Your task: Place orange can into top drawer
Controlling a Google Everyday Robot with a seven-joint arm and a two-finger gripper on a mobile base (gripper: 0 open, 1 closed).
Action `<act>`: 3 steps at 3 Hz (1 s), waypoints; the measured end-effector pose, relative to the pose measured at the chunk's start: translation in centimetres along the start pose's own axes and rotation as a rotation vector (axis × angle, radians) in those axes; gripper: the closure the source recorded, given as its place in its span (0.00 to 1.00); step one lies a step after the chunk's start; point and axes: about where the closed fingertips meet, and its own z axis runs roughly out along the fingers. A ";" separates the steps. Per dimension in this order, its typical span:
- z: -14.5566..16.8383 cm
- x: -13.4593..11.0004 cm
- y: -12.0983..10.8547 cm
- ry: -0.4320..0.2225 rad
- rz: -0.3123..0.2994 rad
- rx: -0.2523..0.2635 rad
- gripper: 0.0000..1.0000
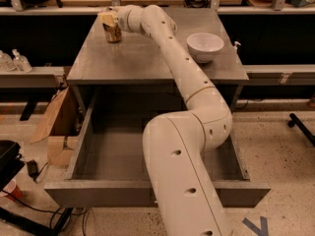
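1. The grey cabinet (142,63) is the landmark; its flat top carries the objects
2. The top drawer (110,154) stands pulled out from the cabinet's front, open to receive the can
3. The white arm (197,102) rises before the cabinet, crosses the drawer and stretches to the top's far-left corner
4. A white bowl (204,45) sits on the cabinet top's right side, well apart from the can
5. The orange can (113,33) stands upright at the cabinet top's far left, not yet in the drawer
6. The gripper (109,18) sits at the can's upper end, likely for a lift; clenched or released, I cannot tell
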 end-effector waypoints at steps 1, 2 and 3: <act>-1.7 -2.9 1.3 -0.010 -0.022 -0.052 1.00; -6.0 -7.8 2.3 -0.031 -0.044 -0.087 1.00; -15.9 -16.8 2.8 -0.111 -0.079 -0.046 1.00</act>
